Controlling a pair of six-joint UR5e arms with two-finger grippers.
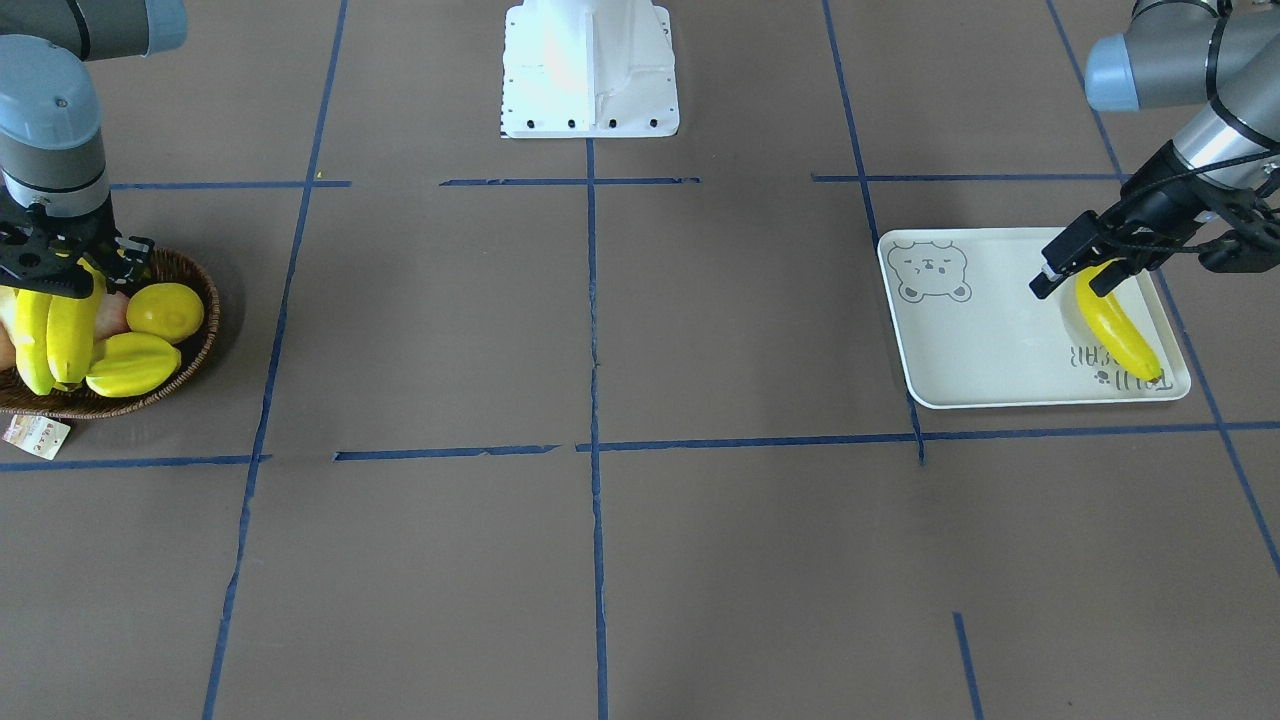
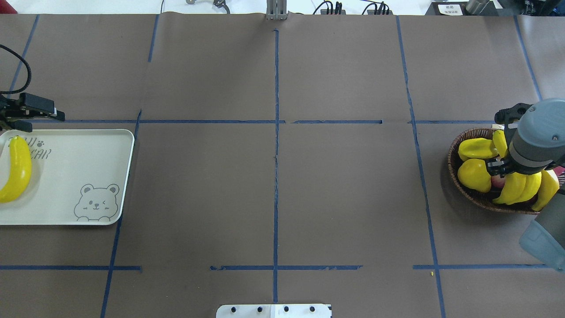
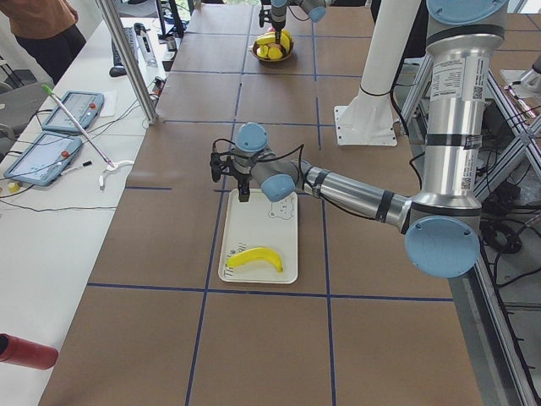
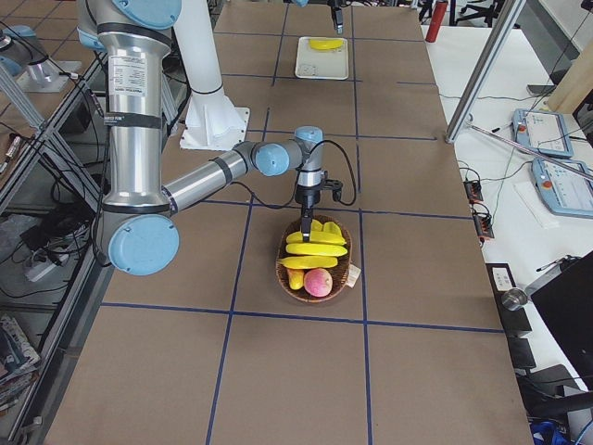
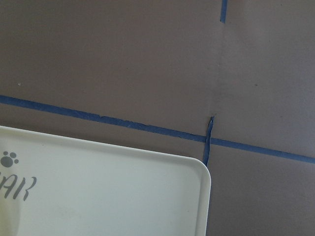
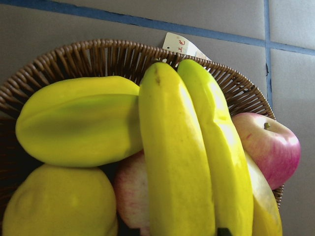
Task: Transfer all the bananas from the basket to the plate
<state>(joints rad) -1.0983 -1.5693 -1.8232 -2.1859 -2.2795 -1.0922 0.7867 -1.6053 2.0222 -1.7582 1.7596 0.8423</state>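
One banana (image 1: 1115, 325) lies on the white bear tray (image 1: 980, 340), also seen from overhead (image 2: 17, 170) near the tray's (image 2: 75, 163) left edge. My left gripper (image 1: 1055, 268) hovers open and empty over the tray's far corner, clear of that banana. Three bananas (image 2: 525, 186) lie bunched in the wicker basket (image 2: 454, 150). My right gripper (image 1: 70, 285) is low over the bunch (image 1: 55, 335), jaws spread at the bananas' ends. The right wrist view shows the bananas (image 6: 182, 157) close up and the fingertips at the bottom edge.
The basket also holds a ridged starfruit (image 1: 135, 362), a lemon (image 1: 165, 310) and a red apple (image 6: 268, 147). A paper tag (image 1: 35, 435) lies by the basket's rim. The robot's white base (image 1: 590, 70) stands at the table's middle edge.
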